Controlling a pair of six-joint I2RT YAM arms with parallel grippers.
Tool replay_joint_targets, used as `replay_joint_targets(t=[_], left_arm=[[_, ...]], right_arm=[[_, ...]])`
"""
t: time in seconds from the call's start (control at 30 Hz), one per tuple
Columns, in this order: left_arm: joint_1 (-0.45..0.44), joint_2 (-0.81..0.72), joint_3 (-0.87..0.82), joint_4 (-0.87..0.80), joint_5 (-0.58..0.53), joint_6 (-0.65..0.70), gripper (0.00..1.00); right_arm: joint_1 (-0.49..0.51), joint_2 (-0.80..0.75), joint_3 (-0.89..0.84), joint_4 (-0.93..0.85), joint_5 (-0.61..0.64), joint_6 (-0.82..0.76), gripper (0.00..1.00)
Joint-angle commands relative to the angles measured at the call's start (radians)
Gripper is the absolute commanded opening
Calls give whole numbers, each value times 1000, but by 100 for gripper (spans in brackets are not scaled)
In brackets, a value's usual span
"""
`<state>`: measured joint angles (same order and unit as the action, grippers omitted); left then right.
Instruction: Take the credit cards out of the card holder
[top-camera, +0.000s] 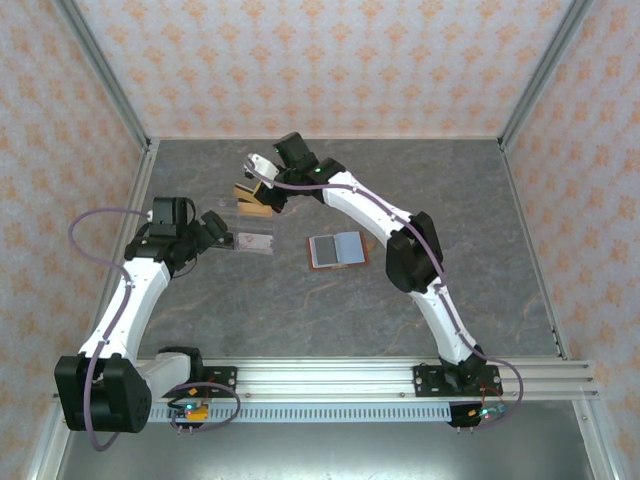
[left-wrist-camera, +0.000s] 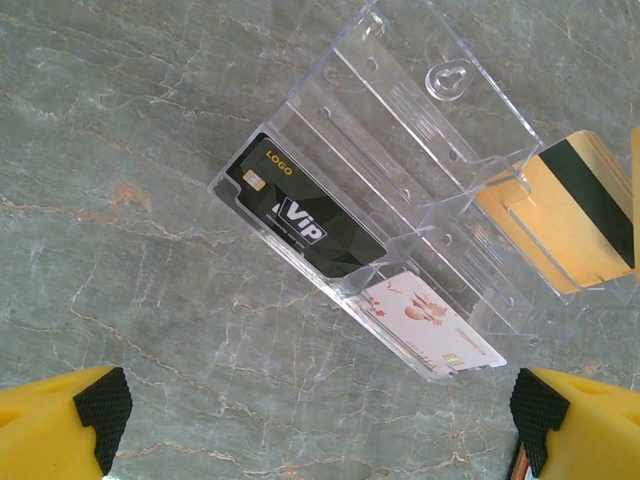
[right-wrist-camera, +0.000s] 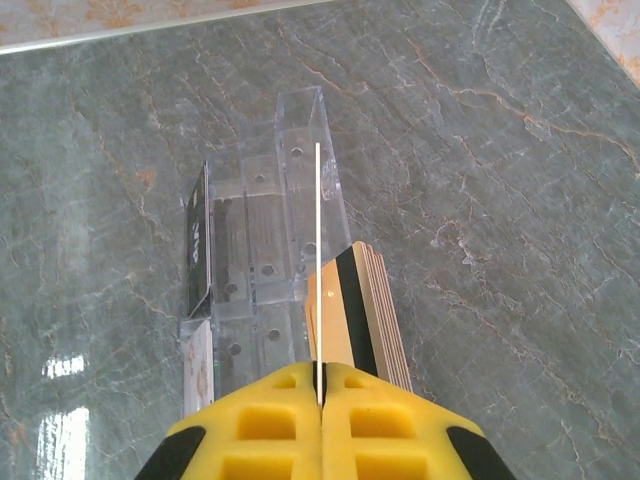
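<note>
The card holder (top-camera: 336, 250) lies open and flat mid-table, blue-grey inside up. To its left, a clear acrylic tray (left-wrist-camera: 400, 110) holds credit cards: a black VIP card (left-wrist-camera: 300, 215), a white card with red print (left-wrist-camera: 425, 325) and a gold stack with a dark stripe (left-wrist-camera: 580, 210). My right gripper (right-wrist-camera: 320, 385) is shut on a thin pale card (right-wrist-camera: 318, 250), held edge-on above the tray beside the gold stack (right-wrist-camera: 365, 310). My left gripper (left-wrist-camera: 320, 420) hovers open just short of the tray's left edge, nothing between its fingers.
Patterned walls with metal posts close the table's back and sides. In the top view the right gripper (top-camera: 265, 185) reaches left over the tray's far end, close to the left gripper (top-camera: 218, 235). A metal rail (top-camera: 330, 378) runs along the near edge.
</note>
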<state>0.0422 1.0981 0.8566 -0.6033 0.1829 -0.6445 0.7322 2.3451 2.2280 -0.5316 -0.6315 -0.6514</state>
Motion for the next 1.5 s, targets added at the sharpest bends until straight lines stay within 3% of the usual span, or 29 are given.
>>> replay_joint_targets(t=[0.0,0.7,0.87,1.07,1.2,1.3,1.47], left_arm=[[15,-4,-17,-28,11,26,100],[18,-6,-26,20,84,14,100],[18,-3,-31,31,96,12,100],[18,-6,-34,31,101,11,100],[19,-6,-34,31,107,12,100],[18,-6,-32,32,113,11,100],[18,-4,-33,27,121,19,100]], right_arm=[[-5,25,49,-41,3,-76,0],[-28,83,107,-116,9,-137,2],[-30,90,126,-119,4,-115,9],[-30,88,159,-128,12,-60,25],[-29,58,168,-132,12,-6,27],[-30,13,159,-140,21,69,30],[-31,-112,23,-114,121,289,45]])
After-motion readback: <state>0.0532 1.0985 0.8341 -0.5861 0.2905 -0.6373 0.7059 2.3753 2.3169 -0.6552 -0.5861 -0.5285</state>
